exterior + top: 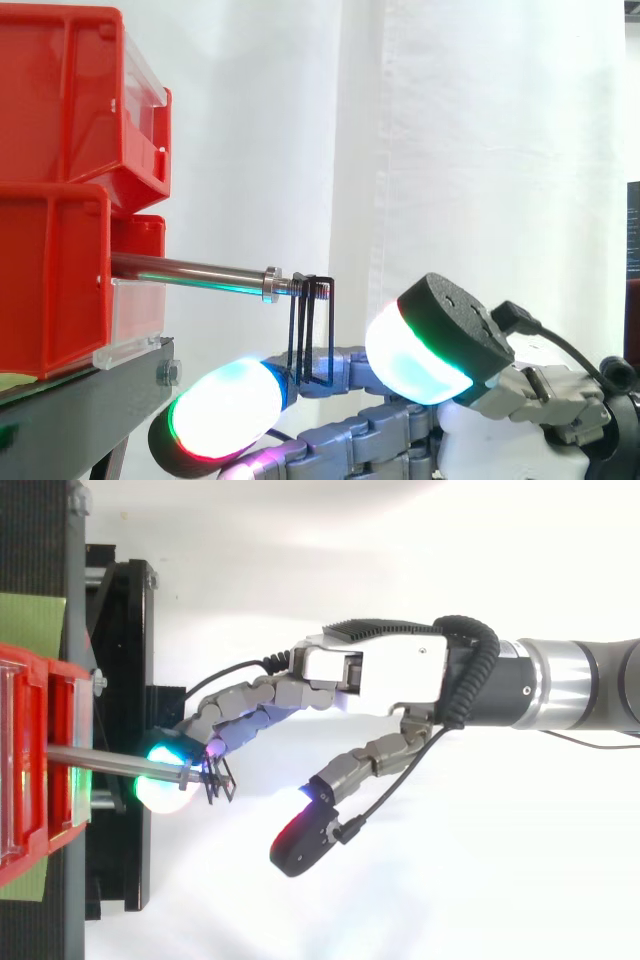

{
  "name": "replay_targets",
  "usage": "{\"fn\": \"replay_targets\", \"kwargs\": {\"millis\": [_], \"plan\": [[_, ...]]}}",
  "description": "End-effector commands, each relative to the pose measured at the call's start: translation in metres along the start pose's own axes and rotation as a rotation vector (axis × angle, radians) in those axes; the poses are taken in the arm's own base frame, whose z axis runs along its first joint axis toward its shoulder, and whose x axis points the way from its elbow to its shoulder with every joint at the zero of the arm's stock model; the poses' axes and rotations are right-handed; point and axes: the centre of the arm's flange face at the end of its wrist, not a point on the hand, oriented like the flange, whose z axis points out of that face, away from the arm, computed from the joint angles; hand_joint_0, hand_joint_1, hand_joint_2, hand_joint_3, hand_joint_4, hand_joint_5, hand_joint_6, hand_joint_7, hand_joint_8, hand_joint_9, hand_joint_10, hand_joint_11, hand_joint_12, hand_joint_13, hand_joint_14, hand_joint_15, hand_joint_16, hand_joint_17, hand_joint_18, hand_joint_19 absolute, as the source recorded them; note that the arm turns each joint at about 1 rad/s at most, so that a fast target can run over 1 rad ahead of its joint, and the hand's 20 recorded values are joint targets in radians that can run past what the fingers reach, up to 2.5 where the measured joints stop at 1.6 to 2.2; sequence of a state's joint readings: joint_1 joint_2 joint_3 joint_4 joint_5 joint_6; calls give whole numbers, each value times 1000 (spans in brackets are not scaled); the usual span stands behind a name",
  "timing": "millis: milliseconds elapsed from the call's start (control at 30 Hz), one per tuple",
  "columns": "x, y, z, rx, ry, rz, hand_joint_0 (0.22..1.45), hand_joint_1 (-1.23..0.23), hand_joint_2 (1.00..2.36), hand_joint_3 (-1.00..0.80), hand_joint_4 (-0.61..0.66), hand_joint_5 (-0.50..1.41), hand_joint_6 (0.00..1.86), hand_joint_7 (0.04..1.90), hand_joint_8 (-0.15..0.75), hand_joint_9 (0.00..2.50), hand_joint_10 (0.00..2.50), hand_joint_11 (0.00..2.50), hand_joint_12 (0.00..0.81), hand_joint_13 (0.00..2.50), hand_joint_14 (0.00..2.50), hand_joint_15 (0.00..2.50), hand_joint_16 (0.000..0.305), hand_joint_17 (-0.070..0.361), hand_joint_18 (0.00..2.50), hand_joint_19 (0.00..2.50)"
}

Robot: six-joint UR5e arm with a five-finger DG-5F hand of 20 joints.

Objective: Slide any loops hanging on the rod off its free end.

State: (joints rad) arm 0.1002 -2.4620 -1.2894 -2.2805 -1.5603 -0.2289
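Your hand's fingers reach out nearly straight under the rod, close together, their glowing pads white, cyan and green. The thumb stands well apart from them, pinching nothing. The thin black loops hang from the very tip of the rod, past its collar, and drop across the front of one finger; you cannot tell whether that finger passes through them. The hand comes in from the right. The rod juts level out of the red bins, which sit on the black stand.
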Motion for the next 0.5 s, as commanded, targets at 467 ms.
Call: {"fn": "replay_targets", "kwargs": {"millis": [467], "plan": [[-2, 4, 5, -13, 2, -2, 630, -580, 1007, -419, 277, -124, 503, 915, 281, 615, 0, 0, 251, 523, 0, 31, 33, 73, 492, 292]]}}
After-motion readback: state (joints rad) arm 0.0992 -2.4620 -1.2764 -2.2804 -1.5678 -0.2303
